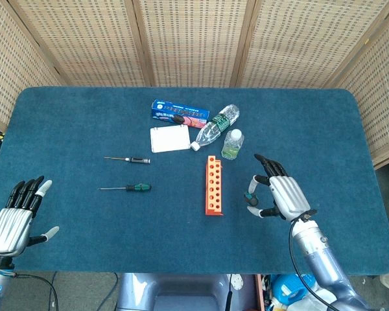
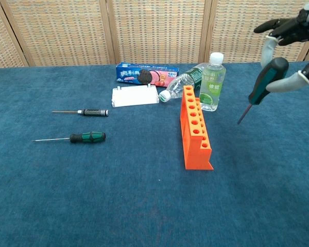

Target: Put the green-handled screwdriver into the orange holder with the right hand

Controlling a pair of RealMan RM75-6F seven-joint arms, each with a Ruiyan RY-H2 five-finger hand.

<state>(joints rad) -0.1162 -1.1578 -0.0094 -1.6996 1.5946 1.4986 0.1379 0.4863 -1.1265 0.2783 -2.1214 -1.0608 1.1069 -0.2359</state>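
Left hand (image 1: 13, 217): at the near left edge of the counter (image 1: 324, 136), holding nothing, fingers extended and apart (seen only in the head view).
Right hand (image 1: 282, 194): raised above the counter, right of the orange holder, gripping the green-handled screwdriver (image 2: 262, 85) between thumb and curled fingers; in the chest view the right hand (image 2: 293, 31) sits at the top right corner, partly cut off.
Green-handled screwdriver: in the air, tilted, handle up and dark tip pointing down and to the left, apart from the holder and off the cloth.
Orange holder (image 2: 194, 128): standing on the counter near the middle, its row of holes running near to far (no tool is seen in any hole).
Second green screwdriver (image 2: 80, 137): lying flat on the left part of the counter, tip pointing left.
Black-handled screwdriver (image 2: 87, 111): lying just beyond it, also tip left.
White box (image 2: 135, 95): flat, further back, left of the holder's far end.
Upright bottle (image 2: 212, 82): just right of the holder's far end, white cap on.
Lying bottle (image 2: 183, 81): on its side beside the upright one, cap toward the white box.
Blue biscuit pack (image 2: 147, 74): farthest back, lying flat.
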